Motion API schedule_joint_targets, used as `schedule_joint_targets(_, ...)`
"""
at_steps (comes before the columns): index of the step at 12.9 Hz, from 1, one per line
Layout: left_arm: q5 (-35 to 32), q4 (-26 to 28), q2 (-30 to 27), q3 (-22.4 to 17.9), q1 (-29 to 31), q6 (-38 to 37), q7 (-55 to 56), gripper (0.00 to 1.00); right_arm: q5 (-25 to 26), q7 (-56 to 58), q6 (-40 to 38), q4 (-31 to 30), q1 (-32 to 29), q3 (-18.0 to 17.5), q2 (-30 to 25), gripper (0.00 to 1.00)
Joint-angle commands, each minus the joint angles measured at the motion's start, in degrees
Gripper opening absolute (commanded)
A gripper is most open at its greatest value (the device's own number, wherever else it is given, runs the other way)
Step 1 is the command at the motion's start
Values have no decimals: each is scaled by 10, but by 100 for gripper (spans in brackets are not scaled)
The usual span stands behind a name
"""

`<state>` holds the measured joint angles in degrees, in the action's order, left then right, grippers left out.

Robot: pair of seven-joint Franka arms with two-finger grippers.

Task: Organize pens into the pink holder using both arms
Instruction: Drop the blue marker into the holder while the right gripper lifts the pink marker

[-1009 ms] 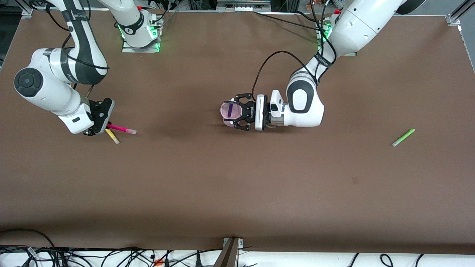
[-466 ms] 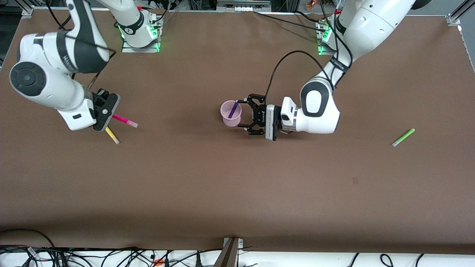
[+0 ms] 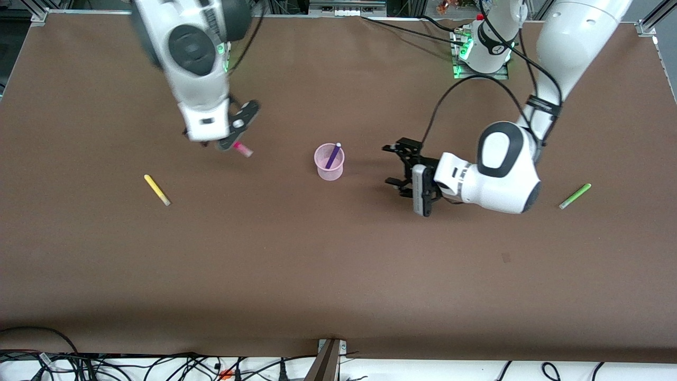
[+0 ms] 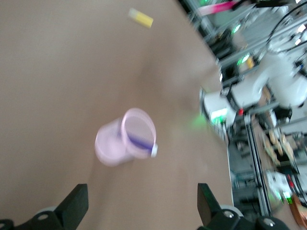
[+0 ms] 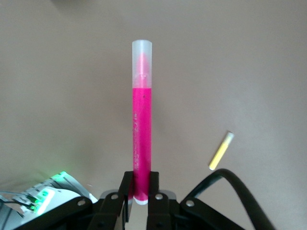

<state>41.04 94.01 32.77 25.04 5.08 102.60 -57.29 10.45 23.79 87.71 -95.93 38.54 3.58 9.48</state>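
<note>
The pink holder (image 3: 329, 164) stands upright mid-table with the dark purple pen (image 3: 333, 156) leaning inside it. My left gripper (image 3: 391, 165) is open beside the holder, a short gap away on the left arm's side, with nothing between its fingers. In the left wrist view the holder (image 4: 115, 141) and purple pen (image 4: 140, 143) lie ahead of the left gripper (image 4: 142, 206). My right gripper (image 3: 231, 142) is shut on the magenta pen (image 3: 243, 150), up in the air over the table toward the right arm's end from the holder. The right wrist view shows the right gripper (image 5: 140, 184) clamping the magenta pen (image 5: 142, 129) at its end.
A yellow pen (image 3: 157, 190) lies on the table toward the right arm's end, also seen as the yellow pen (image 5: 221, 151). A lime green pen (image 3: 575, 196) lies toward the left arm's end. Cables run along the table's near edge.
My left gripper let go of the holder, opened and drew back toward the left arm's end. My right gripper lifted the magenta pen off the table and carried it toward the holder.
</note>
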Motion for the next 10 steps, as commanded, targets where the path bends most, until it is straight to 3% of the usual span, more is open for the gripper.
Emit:
schedule_joint_targets(1,-109,-31,-2,2,39,-90,101,100,43,-30,-22,29,76,7,24,1)
schedule_joint_targets(4,-232,-74,-1,2,51,-143,239,100,72,-154,-69,85,153,8,72,1)
schedule_joint_targets(6,-368,-95,-20,3,51,-170,274,100,72,-228,-116,153,186,8,132,1)
schedule_joint_targets(10,-516,-102,-61,3,49,-187,376,100,87,-241,-130,225,223,9,225,1)
